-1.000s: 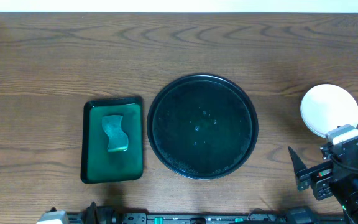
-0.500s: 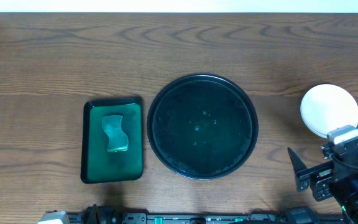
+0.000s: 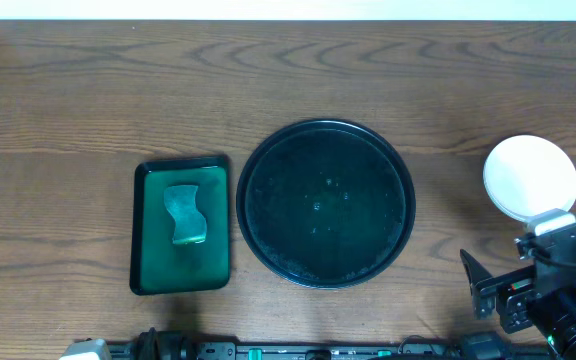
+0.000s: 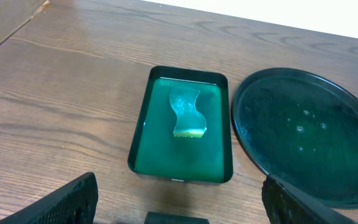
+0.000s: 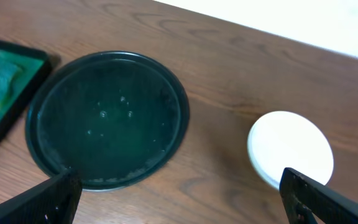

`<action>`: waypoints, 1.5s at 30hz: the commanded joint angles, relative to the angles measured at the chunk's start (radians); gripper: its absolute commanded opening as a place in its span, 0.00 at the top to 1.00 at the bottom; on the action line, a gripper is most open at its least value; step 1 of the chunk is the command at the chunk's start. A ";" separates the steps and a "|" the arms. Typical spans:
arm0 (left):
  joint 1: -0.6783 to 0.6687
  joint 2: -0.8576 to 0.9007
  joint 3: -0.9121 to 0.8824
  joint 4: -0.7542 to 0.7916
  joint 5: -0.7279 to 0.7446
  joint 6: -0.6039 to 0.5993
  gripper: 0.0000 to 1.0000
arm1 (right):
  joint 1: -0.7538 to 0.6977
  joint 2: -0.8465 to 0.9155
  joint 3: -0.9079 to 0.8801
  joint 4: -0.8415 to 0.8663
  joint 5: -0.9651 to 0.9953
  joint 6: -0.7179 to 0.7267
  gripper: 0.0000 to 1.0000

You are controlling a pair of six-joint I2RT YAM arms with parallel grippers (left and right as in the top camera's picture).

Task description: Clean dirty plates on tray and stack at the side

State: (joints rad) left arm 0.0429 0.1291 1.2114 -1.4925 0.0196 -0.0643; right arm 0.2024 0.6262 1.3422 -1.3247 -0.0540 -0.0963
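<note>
Well right of tray (image 3: 241,204), white plate (image 3: 530,177).

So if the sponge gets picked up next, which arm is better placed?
Likely left. The sponge lies in the green tray, left of the black tray, directly ahead of the open left gripper. The right gripper sits far off by the white plate.

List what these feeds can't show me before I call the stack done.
- Round white plate: overhead and right wrist show only a top face; any plates beneath are hidden, and the right arm covers its near rim overhead.
- Large round black tray: specks inside too small to identify.
- Left arm: cut off by overhead's bottom edge.
</note>
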 commanded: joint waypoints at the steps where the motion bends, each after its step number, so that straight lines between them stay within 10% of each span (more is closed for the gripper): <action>1: -0.003 0.000 0.004 0.000 -0.004 -0.012 0.16 | 0.009 -0.002 0.012 -0.004 -0.008 0.125 0.01; 22: -0.003 0.000 0.004 0.000 -0.004 -0.012 0.15 | -0.014 -0.010 -0.060 0.097 0.004 0.266 0.01; 45: -0.003 0.000 0.004 0.000 -0.004 -0.012 0.15 | -0.181 -0.581 -0.793 0.911 -0.031 0.381 0.01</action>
State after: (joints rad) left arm 0.0429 0.1291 1.2114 -1.4925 0.0196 -0.0742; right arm 0.0376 0.0536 0.6067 -0.4614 -0.0681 0.2714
